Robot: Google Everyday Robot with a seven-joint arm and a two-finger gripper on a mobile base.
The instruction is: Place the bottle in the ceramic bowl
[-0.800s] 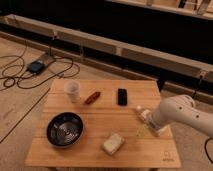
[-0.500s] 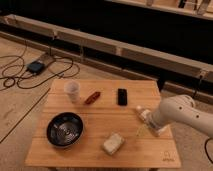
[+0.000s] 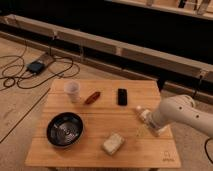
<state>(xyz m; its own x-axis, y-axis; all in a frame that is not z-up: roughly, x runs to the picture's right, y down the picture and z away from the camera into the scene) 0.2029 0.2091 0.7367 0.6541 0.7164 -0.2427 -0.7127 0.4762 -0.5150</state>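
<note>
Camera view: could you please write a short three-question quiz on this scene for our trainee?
1. True or false: the bottle is outside the ceramic bowl.
2. Which is nearest the gripper? A) white cup B) bottle C) black phone
3. Near which edge of the table, as pictured, is the gripper?
Key: 1 true; 2 B; 3 the right edge, beside the bottle.

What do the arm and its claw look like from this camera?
The arm is white, with smooth, rounded, bulky segments; no cables show on it, just a few small dark dots. Its claw, pale too, is right next to the bottle.
</note>
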